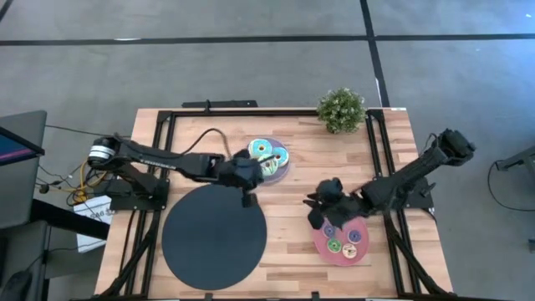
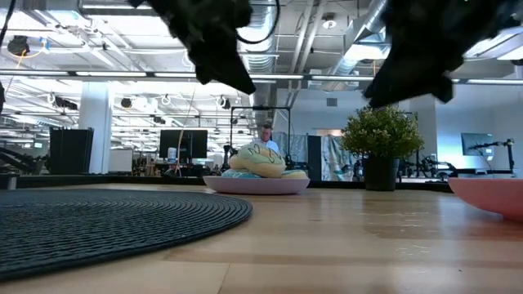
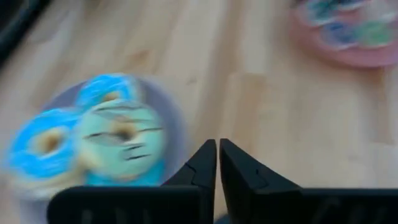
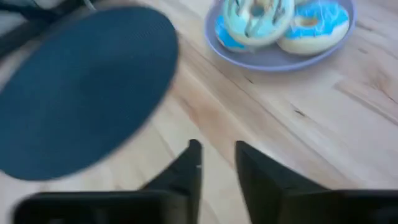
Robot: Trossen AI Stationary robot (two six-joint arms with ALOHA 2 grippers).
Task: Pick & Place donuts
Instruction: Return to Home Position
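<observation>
Tabletop (image 1: 292,188): every donut I can see sits on a plate, none loose. My read is that the sorting is done and the arms only need to fold home.

Doing that well, as I judge it:
- Stay high while retracting. Both pincers hang high near the middle, close to loaded plates, so only a low sweep could catch a rim.
- Each arm should draw back toward its own base, because the two pincers are fairly near each other across the centre.

Black mat (image 1: 213,238): bare, its edge directly under the left pincer (image 3: 217,143).

Left arm (image 1: 159,159): stretched out from its base, wrist turned downward. Its pincer is empty, the fingers drawn together with barely a slit between them.

Right arm (image 1: 410,180): reaches inward at a slant, wrist dipped. The right pincer (image 4: 217,146) is empty, fingers a little apart.

Purple plate (image 1: 287,167): just beside the left pincer, on the side away from the mat. It holds the large donuts, a light green one (image 3: 121,134) stacked on blue ones (image 3: 43,140).

Pink plate (image 1: 322,242): just beside the right pincer and partly under that wrist. It holds the small donuts (image 1: 334,245).

Potted plant (image 1: 341,109): well beyond both pincers, at the far edge.
</observation>
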